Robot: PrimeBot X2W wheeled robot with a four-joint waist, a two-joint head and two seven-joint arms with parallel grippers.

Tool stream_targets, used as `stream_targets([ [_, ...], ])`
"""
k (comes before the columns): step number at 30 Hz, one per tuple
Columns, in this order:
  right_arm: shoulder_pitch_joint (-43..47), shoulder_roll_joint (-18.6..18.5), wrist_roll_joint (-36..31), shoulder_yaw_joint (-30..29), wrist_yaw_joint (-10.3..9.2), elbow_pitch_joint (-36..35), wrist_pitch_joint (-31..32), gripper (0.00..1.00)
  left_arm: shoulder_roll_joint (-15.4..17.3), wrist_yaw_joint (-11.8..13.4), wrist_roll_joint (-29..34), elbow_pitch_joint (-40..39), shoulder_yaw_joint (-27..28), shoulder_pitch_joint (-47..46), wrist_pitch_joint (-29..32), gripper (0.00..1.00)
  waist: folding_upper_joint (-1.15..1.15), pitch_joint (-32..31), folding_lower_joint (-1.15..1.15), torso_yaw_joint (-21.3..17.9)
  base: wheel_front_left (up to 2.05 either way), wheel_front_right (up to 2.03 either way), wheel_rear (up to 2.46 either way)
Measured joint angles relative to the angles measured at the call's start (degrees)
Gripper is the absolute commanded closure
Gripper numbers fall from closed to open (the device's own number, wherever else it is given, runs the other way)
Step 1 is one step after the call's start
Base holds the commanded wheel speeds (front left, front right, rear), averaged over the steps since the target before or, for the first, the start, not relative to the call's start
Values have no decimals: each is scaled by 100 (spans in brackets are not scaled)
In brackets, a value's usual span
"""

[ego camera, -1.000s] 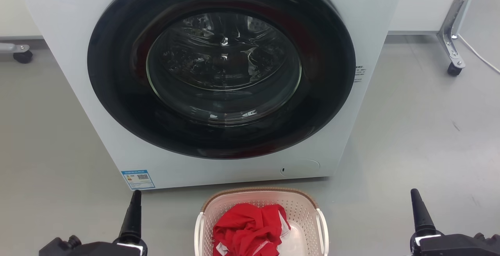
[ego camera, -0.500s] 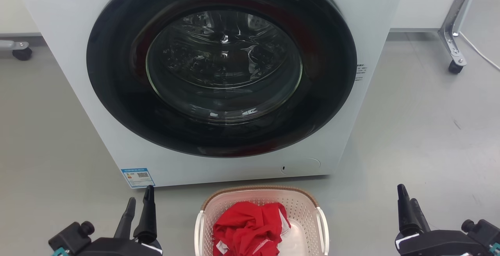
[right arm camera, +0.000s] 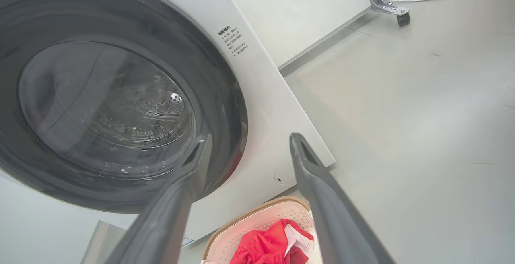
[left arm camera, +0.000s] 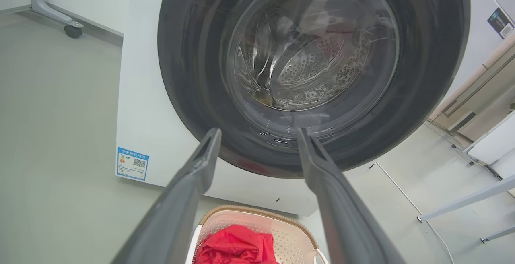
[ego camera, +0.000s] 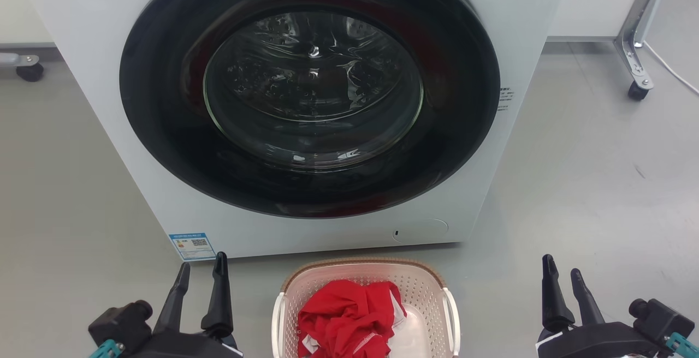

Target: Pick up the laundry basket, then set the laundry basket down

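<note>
Laundry basket (ego camera: pixel 363 263) is seen set on the floor (ego camera: pixel 573 183), just in front of the washing machine (ego camera: pixel 98 101). It's centred under the door (ego camera: pixel 158 129) and cut off by the bottom edge of the head view. Shape: rounded-rect. Material: cream plastic, walls peppered w/ small round holes, rim capped by a brown woven-look band. Smooth white handles (ego camera: pixel 277 320) are curved along both sides. A crumpled red garment (ego camera: pixel 344 320) is heaped inside in soft folds, w/ a bit of white showing at its lower edge. A patch of smooth basket bottom is left bare at the garment's right.

Left tool (ego camera: pixel 201 263) is held low at the basket's left, apart from it. Its long dark tapered fingers (ego camera: pixel 220 292) are spread, nothing btwn them. In the left wrist view the gap is confirmed: matt grey fingers splayed in a V, the door framed btwn the tips, basket rim below.

Right tool (ego camera: pixel 561 266) is held well off to the basket's right, no contact. Its fingers are parted too, nothing gripped. In the right wrist view the same wide V is shown, w/ basket rim and red cloth low btwn the fingers.

Machine: flat white front, big round glossy black door ring, domed glass porthole (ego camera: pixel 311 90) at ctr, perforated metal drum seen through it. A small blue label (ego camera: pixel 192 244) is stuck at the lower-left corner of the front. A round flap outline (ego camera: pixel 420 232) is marked lower right. Floor is smooth, matt, pale grey. A metal leg on a black caster (ego camera: pixel 636 88) is seen far right, w/ a white cable (ego camera: pixel 674 77) trailed beside it.
</note>
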Motion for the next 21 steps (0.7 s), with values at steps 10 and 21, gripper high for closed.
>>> stream_targets([
  [10, 22, -8, -901, 155, -134, -140, -224, 0, 13, 132, 1006, -119, -160, 114, -194, 0, 0, 15, -1, -4, 0, 0, 0],
  [21, 119, -19, -1886, 319, -267, -316, -452, 0, 19, 305, 2018, -285, -302, 120, -455, 0, 0, 53, -1, 0, 0, 0, 0],
])
